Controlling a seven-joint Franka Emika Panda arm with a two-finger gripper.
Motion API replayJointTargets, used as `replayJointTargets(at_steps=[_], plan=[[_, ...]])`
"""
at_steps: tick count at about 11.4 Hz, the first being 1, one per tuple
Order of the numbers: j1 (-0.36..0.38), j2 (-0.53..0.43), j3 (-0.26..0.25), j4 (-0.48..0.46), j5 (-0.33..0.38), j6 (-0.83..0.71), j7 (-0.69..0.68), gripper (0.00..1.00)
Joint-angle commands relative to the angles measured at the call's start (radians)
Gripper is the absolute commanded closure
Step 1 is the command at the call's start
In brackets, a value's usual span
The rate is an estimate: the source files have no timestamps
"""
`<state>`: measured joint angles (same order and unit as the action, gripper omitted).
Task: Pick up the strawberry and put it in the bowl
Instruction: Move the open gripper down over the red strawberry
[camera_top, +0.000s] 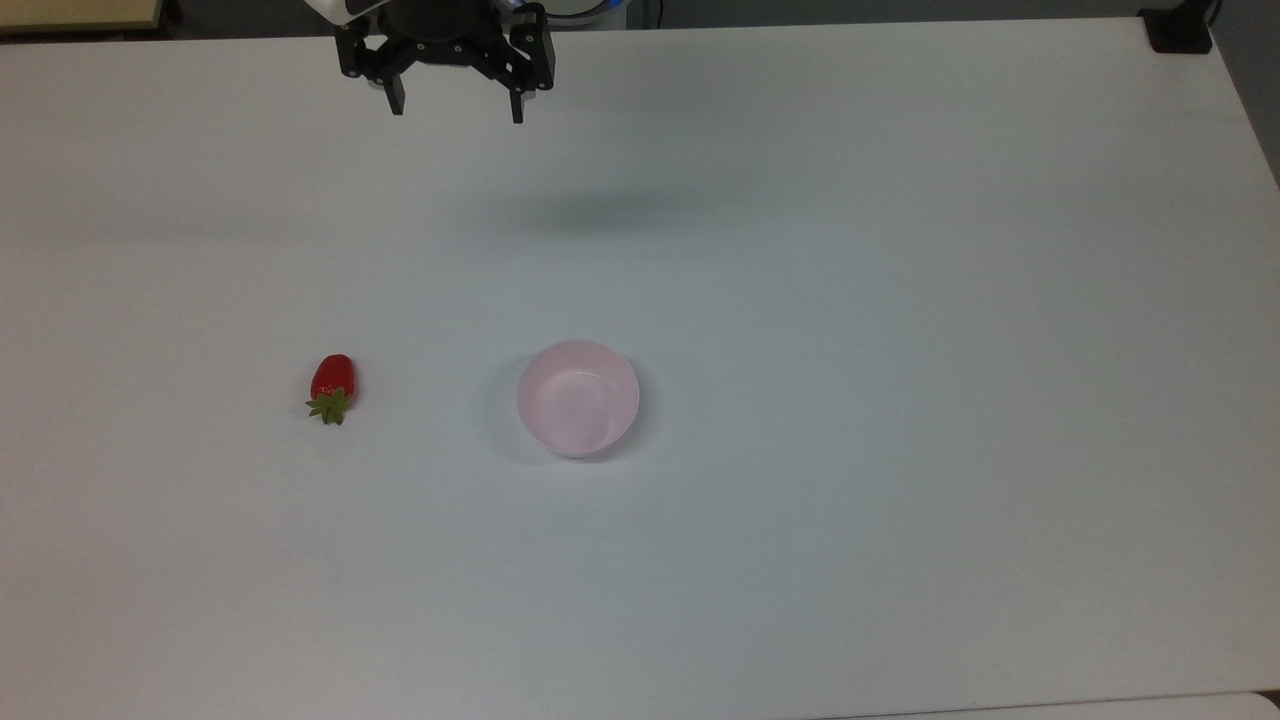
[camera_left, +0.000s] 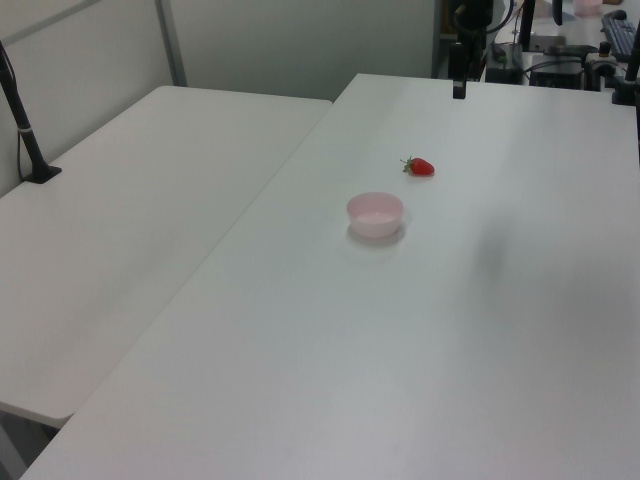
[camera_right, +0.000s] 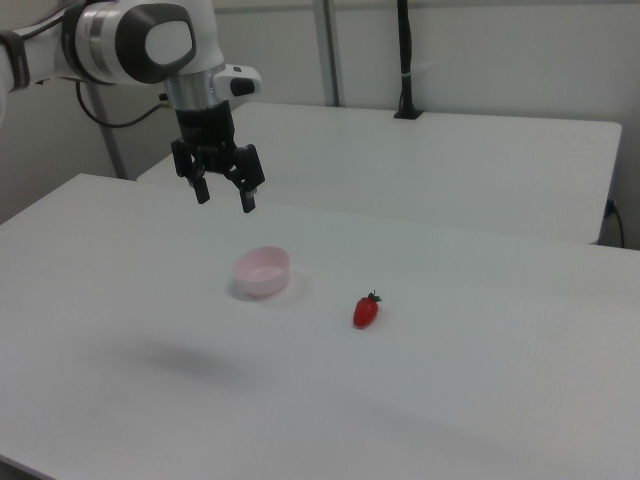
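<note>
A white table (camera_top: 900, 300) carries the scene, and a second white table (camera_left: 130, 200) is set against its long edge in the left view. The Franka arm (camera_right: 130, 45) is seen in the right view, white with black joints, reaching in from the right view's left; its upper links are cut off by the picture's edge. The black gripper (camera_top: 458, 110) hangs above the table close to the far edge in the top view, clear of the surface, and a soft shadow is cast below it. Its jaws are spread wide with nothing between them. In the left view the gripper (camera_left: 458, 88) is seen edge-on at the top of the picture, and one finger alone is made out.

The pale pink bowl (camera_top: 578, 398) stands upright near the middle of the table, well apart from every edge. Its inside is seen in the top view, and nothing is held in it. In the right view the bowl (camera_right: 262, 271) is shown from the side, so part of its floor is hidden by the near wall.

The strawberry (camera_top: 332, 388) lies on its side on the bare table, well apart from the bowl, toward the top view's left. Its green cap is pointed at the near edge in the top view. It is not touched by the gripper.
</note>
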<state>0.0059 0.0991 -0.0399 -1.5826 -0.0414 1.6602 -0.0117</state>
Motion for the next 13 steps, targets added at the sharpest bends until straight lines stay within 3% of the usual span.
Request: replayJointTargets(at_steps=[1, 10, 13], plan=[[0.013, -0.015, -0.006, -0.02, -0.015, 0.018, -0.005, 0.0], [0.008, -0.007, -0.011, -0.017, -0.017, 0.041, -0.072, 0.0], [0.0, 0.051, -0.017, -0.013, -0.02, 0.11, -0.112, 0.0]])
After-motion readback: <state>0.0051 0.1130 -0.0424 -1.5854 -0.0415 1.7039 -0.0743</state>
